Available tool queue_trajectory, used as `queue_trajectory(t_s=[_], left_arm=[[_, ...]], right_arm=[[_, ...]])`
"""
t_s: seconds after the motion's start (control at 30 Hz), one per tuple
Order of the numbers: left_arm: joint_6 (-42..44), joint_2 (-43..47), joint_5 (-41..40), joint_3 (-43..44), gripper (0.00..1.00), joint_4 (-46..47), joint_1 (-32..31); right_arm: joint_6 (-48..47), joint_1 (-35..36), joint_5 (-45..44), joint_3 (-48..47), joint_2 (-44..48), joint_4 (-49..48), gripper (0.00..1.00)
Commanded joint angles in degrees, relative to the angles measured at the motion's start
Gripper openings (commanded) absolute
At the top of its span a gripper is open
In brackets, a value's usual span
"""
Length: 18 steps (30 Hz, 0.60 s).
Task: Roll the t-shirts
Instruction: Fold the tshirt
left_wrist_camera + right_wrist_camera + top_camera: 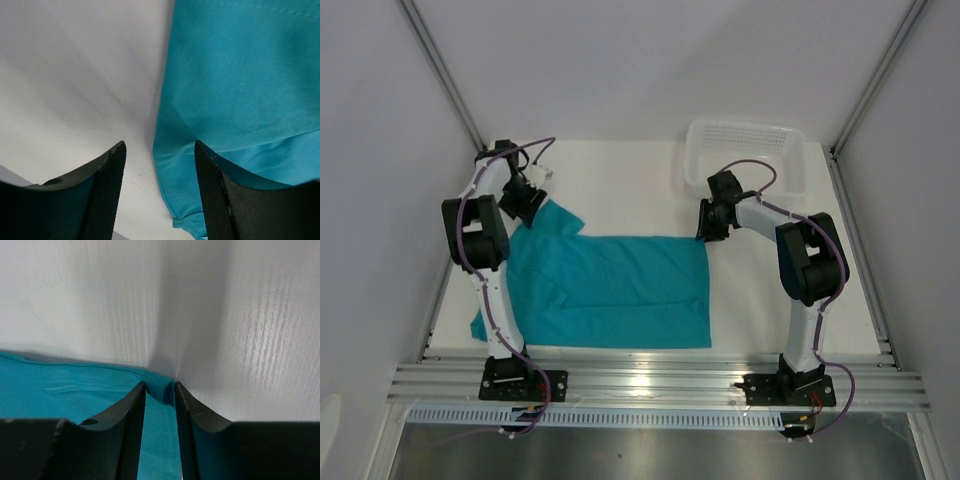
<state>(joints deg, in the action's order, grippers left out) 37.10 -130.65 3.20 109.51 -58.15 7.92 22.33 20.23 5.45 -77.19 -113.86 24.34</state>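
With left jaws apart astride the t-shirt edge, right jaws narrow at its corner (cannot tell if clamped), pinch hem fully before rolling

Left arm raised from its base, elbow folded high, forearm stretched away and angled down to the wrist. Left gripper pointed downward, jaws held well apart, both black ribbed fingers visible to the wrist camera. Right arm likewise upright from its base, elbow bent, forearm turned inward toward the other arm. Right gripper tipped low, jaws drawn close together, a corner of the teal t-shirt lying between the fingertips, cloth trailing back beneath the left-hand finger.
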Motion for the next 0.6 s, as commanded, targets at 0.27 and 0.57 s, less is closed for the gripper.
queue_trajectory(t_s=[0.27,0.57], left_arm=[[10.8,-5.5,4.9,13.1,0.58,-12.3,1.3],[15.8,-2.1,3.2,4.9,0.59,-8.9,1.3]], right_arm=[[0.1,0.0,-0.2,0.9,1.7,0.6,0.32],[-0.1,0.1,-0.8,0.9,2.2,1.4,0.31]])
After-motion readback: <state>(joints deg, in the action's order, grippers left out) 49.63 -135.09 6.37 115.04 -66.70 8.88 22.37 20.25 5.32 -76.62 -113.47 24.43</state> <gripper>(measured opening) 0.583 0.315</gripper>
